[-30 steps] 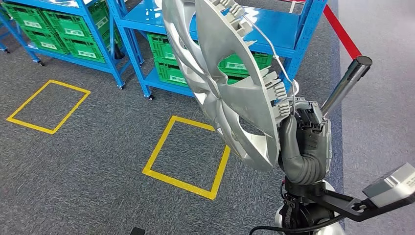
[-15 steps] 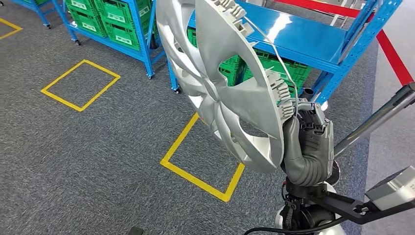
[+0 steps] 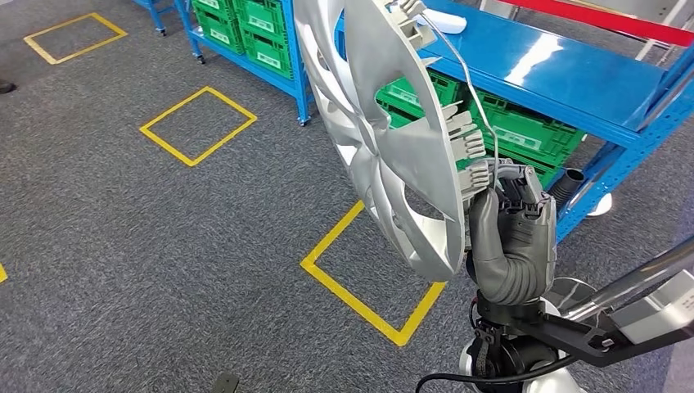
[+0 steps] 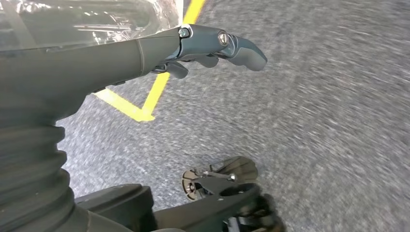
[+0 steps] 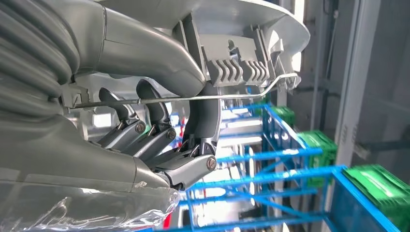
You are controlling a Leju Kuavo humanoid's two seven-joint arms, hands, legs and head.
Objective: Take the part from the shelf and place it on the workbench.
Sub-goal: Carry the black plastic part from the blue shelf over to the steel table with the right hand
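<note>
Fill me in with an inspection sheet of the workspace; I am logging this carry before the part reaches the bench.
Surface: grey carpet floor marked with yellow tape squares; no workbench seen.
Job's things: silver wheel cover, held raised and tilted on edge, wire ring at its back.
Clutter: white object on the blue shelf, black tube by the rack.
Hands: right hand grips the wheel cover's back edge at the clips; left hand holds nothing, fingers extended over the floor.
Cables: black cable by the robot's right wrist.
Surroundings: blue shelf racks holding green crates; red bar beyond them.
</note>
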